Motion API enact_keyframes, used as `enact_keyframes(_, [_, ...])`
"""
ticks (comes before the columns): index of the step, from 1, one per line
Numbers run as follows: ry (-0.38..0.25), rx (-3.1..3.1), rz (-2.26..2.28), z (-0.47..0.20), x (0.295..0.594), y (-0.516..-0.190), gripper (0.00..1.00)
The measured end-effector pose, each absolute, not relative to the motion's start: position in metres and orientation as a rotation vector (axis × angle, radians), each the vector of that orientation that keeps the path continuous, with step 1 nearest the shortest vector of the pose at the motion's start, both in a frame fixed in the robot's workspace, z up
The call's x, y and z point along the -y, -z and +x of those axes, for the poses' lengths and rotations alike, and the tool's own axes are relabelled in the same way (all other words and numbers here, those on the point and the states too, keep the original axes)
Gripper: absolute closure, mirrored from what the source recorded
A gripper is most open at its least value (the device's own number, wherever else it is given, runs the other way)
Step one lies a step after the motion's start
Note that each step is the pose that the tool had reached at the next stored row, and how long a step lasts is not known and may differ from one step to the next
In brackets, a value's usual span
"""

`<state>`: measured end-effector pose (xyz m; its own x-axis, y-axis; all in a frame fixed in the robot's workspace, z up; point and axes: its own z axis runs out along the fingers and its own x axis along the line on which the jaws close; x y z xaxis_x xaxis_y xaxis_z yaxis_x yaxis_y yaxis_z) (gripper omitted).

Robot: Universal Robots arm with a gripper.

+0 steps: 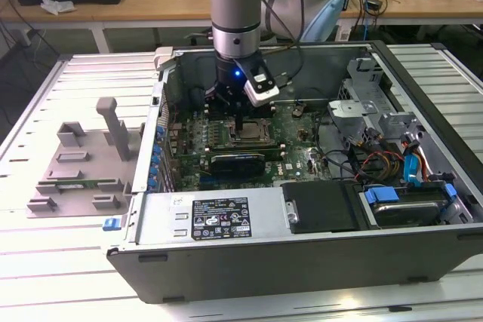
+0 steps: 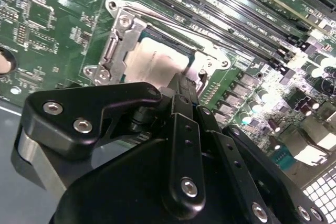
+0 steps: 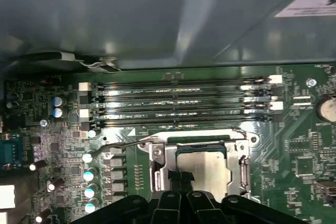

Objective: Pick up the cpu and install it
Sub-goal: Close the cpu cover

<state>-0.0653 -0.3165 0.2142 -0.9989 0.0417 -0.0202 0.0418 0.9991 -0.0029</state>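
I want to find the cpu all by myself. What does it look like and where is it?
Look inside the open computer case, at the green board lying in it. Right under the gripper sits a metal frame, and the cpu is the flat pale silver square inside it, unlike the long dark slots beside it.

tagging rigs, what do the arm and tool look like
The arm is silver-grey with pale blue joint caps, a blue light and a white box with black cables at its wrist. The tool is black, jointed plates with silver screws.
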Motion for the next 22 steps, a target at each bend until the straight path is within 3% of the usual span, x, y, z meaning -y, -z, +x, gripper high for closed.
enact_keyframes(22, [0.003,-3.121,-0.06,-0.0737,0.3161,-0.2046,0.89])
